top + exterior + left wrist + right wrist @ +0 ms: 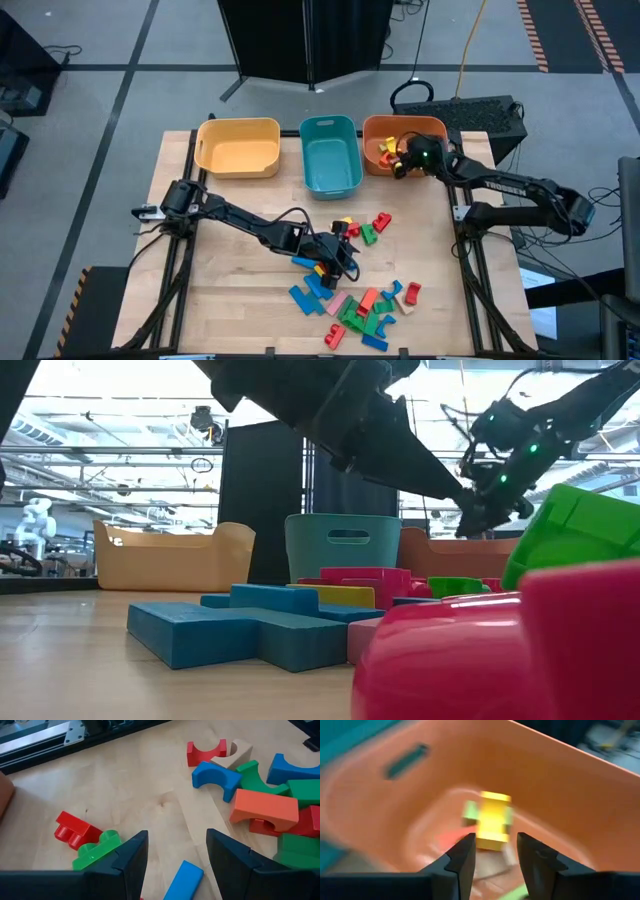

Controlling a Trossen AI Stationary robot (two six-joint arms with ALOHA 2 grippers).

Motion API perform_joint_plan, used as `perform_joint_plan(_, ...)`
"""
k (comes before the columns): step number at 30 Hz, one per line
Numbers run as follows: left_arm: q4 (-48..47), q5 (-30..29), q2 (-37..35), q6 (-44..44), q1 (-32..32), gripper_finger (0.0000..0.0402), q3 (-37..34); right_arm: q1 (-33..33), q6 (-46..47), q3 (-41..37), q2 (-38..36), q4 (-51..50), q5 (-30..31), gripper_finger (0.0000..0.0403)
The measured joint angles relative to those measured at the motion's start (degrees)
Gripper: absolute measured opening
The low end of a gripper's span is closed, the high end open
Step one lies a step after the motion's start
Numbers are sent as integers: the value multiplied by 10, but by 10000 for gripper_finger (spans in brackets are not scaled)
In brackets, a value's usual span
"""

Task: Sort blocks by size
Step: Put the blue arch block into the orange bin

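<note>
I'm dropping a yellow block (493,820) into the orange bin (375,160) — right gripper (401,160) fingers apart; next, left gripper (176,855), also apart, takes a block beside the pile (360,305).

Evenly lit from overhead with soft shadows on the bench (240,300), backlit glare in the low view (foreground pieces unfocused), heavy motion blur at the right wrist.
</note>
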Motion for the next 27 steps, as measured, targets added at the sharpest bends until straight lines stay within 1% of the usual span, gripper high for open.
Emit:
perform_joint_plan(5, 10, 33, 0, -1, 0, 192, 0, 46, 13, 0, -44, -10, -85, 130)
perform_joint_plan(8, 24, 52, 0, -5, 0, 192, 0, 89, 32, 0, -64, -26, -112, 130)
perform_joint_plan(14, 54, 82, 4, -21, -6, 192, 1, 205, 61, 0, -82, -74, -113, 130)
perform_joint_plan(17, 66, 89, 14, -46, -14, 192, 1, 268, 72, 0, -82, -106, -114, 130)
perform_joint_plan(19, 91, 90, 26, -68, -17, 192, 1, 313, 81, 0, -81, -130, -113, 130)
perform_joint_plan(21, 89, 89, 34, -94, -21, 192, 1, 360, 99, 0, -80, -156, -113, 130)
perform_joint_plan(23, 99, 86, 44, -119, -24, 192, 2, 408, 120, 0, -78, -160, -111, 130)
perform_joint_plan(27, 118, 56, 56, -164, -33, 192, 1, 507, 153, 0, -70, -154, -110, 130)
